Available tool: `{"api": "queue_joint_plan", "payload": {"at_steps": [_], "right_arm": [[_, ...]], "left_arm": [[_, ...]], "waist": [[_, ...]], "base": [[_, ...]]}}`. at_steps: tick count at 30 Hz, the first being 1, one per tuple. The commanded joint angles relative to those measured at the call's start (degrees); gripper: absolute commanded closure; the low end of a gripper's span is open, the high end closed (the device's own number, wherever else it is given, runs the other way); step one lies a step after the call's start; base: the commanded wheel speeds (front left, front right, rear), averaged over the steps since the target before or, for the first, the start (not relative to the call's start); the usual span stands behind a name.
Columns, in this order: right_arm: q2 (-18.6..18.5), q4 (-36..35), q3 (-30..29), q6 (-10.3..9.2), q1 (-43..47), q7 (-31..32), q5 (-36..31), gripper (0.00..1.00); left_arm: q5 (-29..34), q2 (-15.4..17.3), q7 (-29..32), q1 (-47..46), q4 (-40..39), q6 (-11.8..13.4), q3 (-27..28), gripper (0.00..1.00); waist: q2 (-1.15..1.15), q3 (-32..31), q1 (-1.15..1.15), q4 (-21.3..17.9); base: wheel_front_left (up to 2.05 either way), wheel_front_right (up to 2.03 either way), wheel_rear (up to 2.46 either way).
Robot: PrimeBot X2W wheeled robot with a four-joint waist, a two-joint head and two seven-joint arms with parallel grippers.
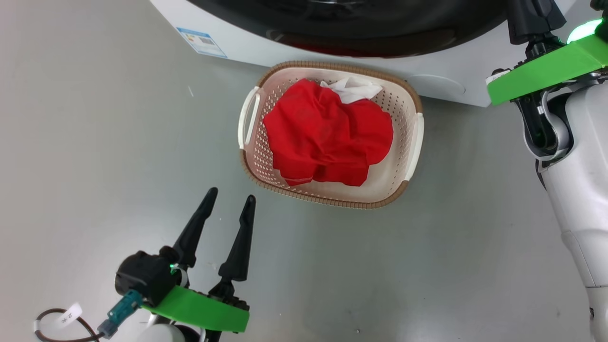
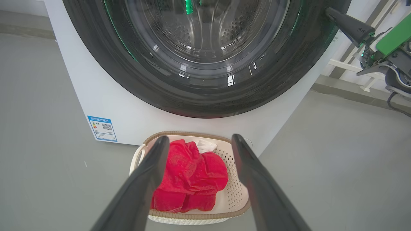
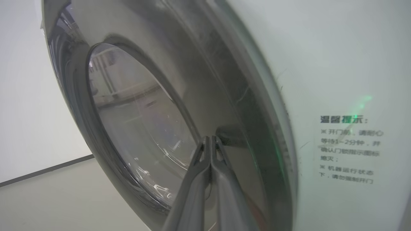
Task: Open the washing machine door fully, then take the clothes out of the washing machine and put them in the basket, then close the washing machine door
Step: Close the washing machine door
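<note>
Head view: clothes (image 1: 327, 137) heaped in basket (image 1: 332, 203). Left hand (image 1: 231, 194) spread wide, empty; right hand (image 3: 210, 138) pinched together, tips at door (image 3: 192, 80).

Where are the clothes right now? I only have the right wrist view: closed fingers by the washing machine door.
Observer: The red clothes lie in the basket, which stands on the floor in front of the washing machine.
Operator: All of them red?
Observer: No, a white cloth sits at the basket's machine-side end.
Operator: What is the left arm doing?
Observer: The left gripper is open and empty, short of the basket's near rim.
</note>
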Motion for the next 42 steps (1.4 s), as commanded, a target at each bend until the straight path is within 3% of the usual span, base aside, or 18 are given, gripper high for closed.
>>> {"api": "queue_joint_plan", "payload": {"at_steps": [1,9,10,11,13,14,15,27,42], "right_arm": [[0.9,-1.5,0.6,-0.52,-0.7,-0.4,0.0,1.0],[1.2,-2.5,4.1,-0.52,5.7,-0.4,0.4,0.98],[1.1,-2.8,4.7,-0.52,6.8,-0.4,0.6,0.9],[0.9,-3.1,5.3,-0.52,7.9,-0.4,0.7,0.74],[0.6,-3.8,6.1,-0.52,10.2,-0.4,1.1,0.52],[0.5,-4.1,6.5,-0.52,11.4,-0.4,1.2,0.19],[0.3,-4.5,6.9,-0.52,12.6,-0.4,1.3,0.0],[-1.0,-7.2,6.9,-0.52,25.9,-0.4,1.8,0.0],[-1.1,-9.7,2.2,-0.52,38.0,-0.4,1.7,0.0]], "left_arm": [[0.5,0.6,-0.7,-0.1,-0.7,-0.3,2.0,0.0],[2.1,0.6,-0.7,1.5,0.8,-0.3,2.7,0.0],[2.4,0.6,-0.7,1.8,1.1,-0.3,3.0,0.0],[2.7,0.7,-0.7,2.1,1.3,-0.3,3.3,0.0],[3.1,1.0,-0.7,2.6,1.7,-0.3,3.9,0.0],[3.2,1.2,-0.7,2.9,1.9,-0.3,4.2,0.0],[3.3,1.4,-0.7,3.2,2.1,-0.3,4.6,0.0],[4.3,4.6,-0.7,6.5,3.0,-0.3,9.8,0.0],[4.7,6.5,-0.7,8.2,3.8,-0.3,14.1,0.0]], "waist": [[0.0,-1.2,0.0,-0.5],[0.0,-5.4,0.0,-2.4],[0.0,-6.0,0.0,-2.8],[0.0,-6.7,0.0,-3.2],[0.0,-8.1,0.0,-4.0],[0.0,-8.7,0.0,-4.5],[0.0,-9.5,0.0,-4.9],[0.0,-16.2,0.0,-11.1],[0.0,-21.1,0.0,-16.8]], "base": [[0.0,0.0,0.0],[0.0,0.0,0.0],[0.0,0.0,0.0],[0.0,0.0,0.0],[0.0,0.0,0.0],[0.0,0.0,0.0],[0.0,0.0,0.0],[0.0,0.0,0.0],[0.0,0.0,0.0]]}}
